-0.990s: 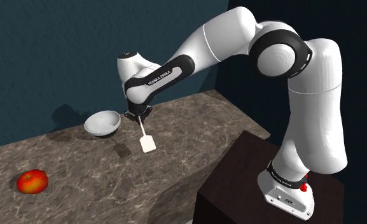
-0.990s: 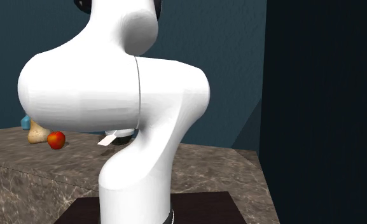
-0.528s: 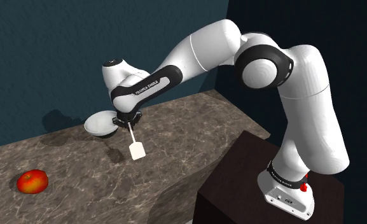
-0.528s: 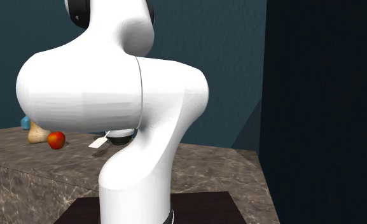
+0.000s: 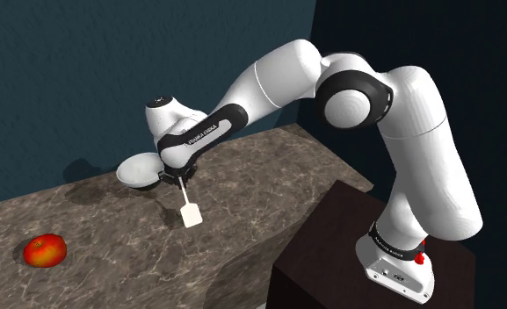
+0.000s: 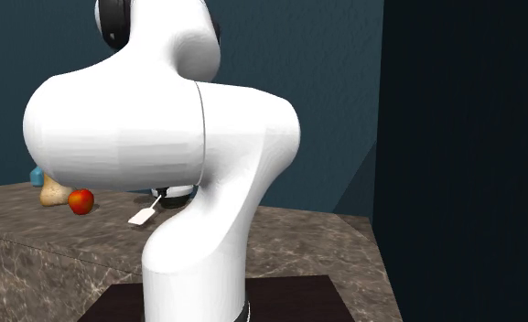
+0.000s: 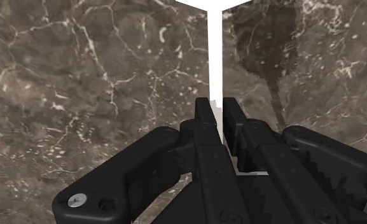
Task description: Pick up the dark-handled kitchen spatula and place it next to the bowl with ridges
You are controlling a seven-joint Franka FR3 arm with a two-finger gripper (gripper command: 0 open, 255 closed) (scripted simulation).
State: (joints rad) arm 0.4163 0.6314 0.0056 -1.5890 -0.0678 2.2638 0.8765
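Because spatula (image 5: 188, 206) must end beside bowl (image 5: 137, 168), my claw (image 7: 215, 105) clamps its thin white stem, blade sticking out sideways over worktop (image 5: 242, 193). Bowl sits near worktop's back edge, just beside claw. Level grip, I judge, spares bowl rim a knock.

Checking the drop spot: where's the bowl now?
In the shoulder view the bowl sits on the counter, just left of the gripper clasping the white spatula.
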